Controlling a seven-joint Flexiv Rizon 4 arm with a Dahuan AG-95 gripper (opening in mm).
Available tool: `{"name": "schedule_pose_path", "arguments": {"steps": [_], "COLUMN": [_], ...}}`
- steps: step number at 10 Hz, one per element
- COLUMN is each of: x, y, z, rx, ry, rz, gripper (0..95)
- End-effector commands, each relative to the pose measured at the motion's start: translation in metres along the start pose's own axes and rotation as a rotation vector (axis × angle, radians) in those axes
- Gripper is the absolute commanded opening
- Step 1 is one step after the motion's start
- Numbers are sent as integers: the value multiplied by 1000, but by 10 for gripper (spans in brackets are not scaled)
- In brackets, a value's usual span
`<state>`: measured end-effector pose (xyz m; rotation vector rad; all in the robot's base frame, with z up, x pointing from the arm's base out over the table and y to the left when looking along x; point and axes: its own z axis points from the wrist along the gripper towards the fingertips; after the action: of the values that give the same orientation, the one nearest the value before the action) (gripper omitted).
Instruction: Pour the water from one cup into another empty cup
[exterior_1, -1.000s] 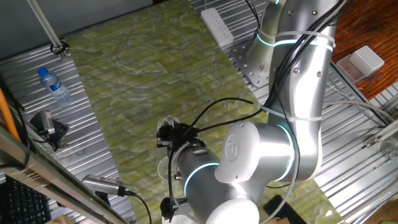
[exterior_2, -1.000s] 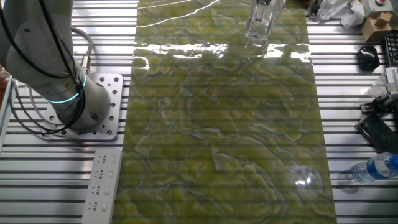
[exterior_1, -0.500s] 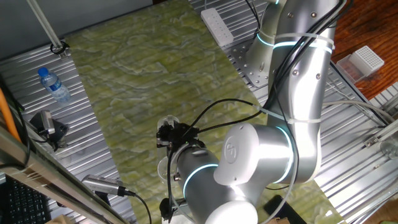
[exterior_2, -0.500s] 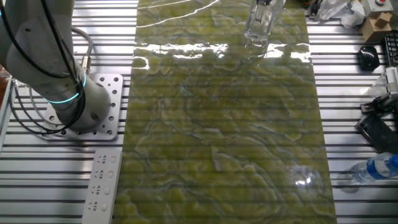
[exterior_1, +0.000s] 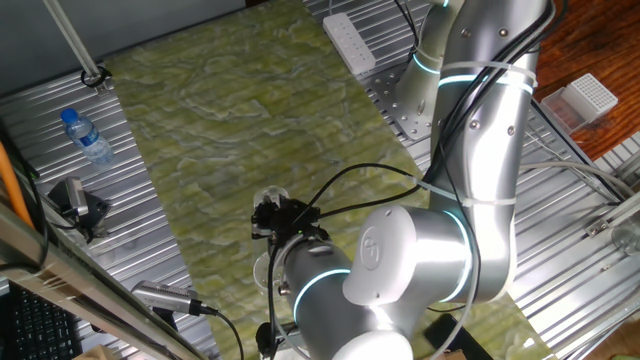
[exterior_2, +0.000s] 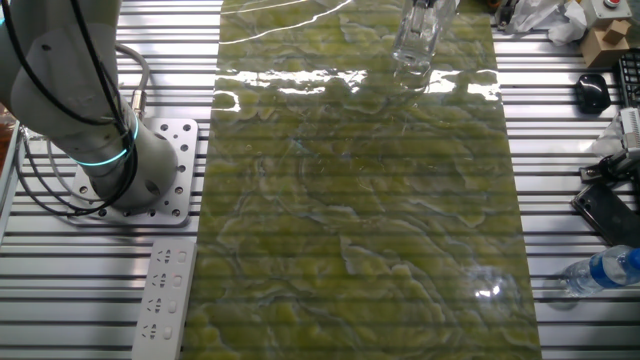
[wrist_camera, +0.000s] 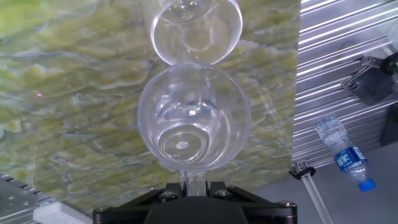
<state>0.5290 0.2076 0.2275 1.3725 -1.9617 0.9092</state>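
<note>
The pincer (wrist_camera: 191, 186) grips the handle of a clear glass cup (wrist_camera: 194, 118), its mouth facing the rim of a second clear glass cup (wrist_camera: 189, 28) just beyond. The water (wrist_camera: 186, 134) sits low in the held cup. Since a second ago the arm's elbow has shifted slightly while the held cup barely moved, so pouring seems hardly begun over the green marbled bench (exterior_2: 360, 220).

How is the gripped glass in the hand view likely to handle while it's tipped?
The gripped glass looks thin and clear, so probably fragile and slippery. Held only by its narrow handle at the gripper, the wide cup may swing. The water looks scant, so it is likely light.
</note>
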Motion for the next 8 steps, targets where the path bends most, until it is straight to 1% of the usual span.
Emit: {"name": "schedule_pose_path", "arguments": {"steps": [1, 5, 6, 8], "x": [0, 0, 0, 0], "y": [0, 0, 0, 0], "z": [0, 0, 0, 0], "rx": [0, -3, -5, -3], "ry": [2, -30, -48, -72], "rz": [2, 47, 64, 86], "gripper": [0, 0, 0, 0]}}
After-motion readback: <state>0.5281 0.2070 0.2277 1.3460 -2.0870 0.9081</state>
